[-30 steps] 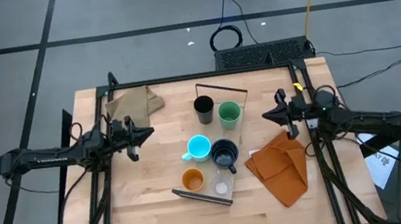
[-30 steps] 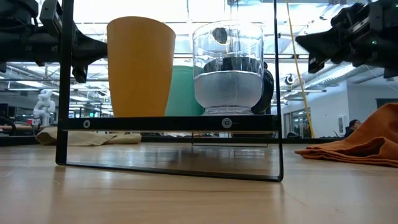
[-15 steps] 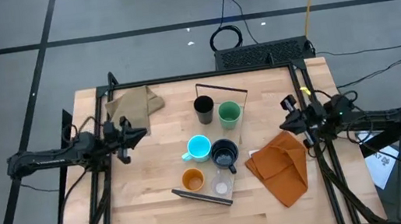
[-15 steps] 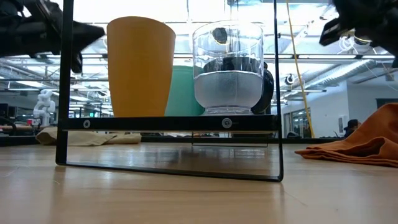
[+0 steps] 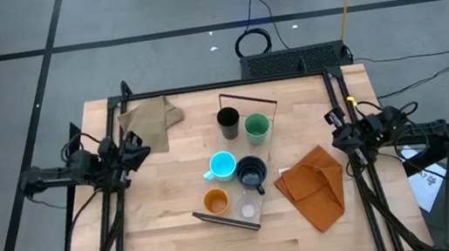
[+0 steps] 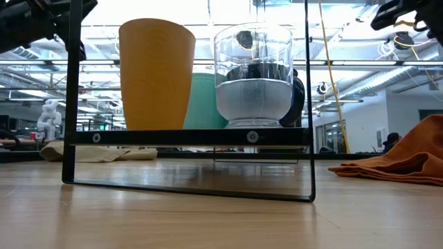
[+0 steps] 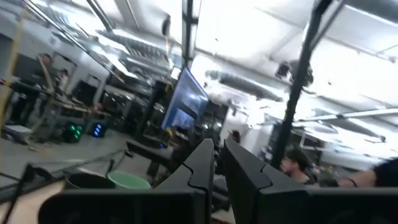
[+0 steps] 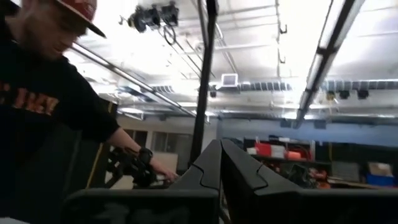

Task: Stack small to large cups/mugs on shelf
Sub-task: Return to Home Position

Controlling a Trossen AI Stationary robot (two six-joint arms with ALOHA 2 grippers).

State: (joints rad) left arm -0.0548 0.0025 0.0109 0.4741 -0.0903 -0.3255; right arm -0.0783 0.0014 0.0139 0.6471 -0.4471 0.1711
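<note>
From here, the weak spot looks to be the near end of the shelf (image 5: 235, 190). The clear cup (image 5: 246, 211) stands right by the end strip, beside the orange cup (image 5: 215, 202). A knock to the table could tip it off, I'd guess. Behind them the light-blue mug (image 5: 223, 165) and dark navy mug (image 5: 251, 173) stand side by side. The black cup (image 5: 228, 122) and green cup (image 5: 256, 126) are at the far end. All six are mid-table, well apart from both arms. The left gripper (image 5: 136, 148) hangs by the table's left edge and the right gripper (image 5: 336, 139) by its right edge. Each has its fingers pressed together, holding nothing.
</note>
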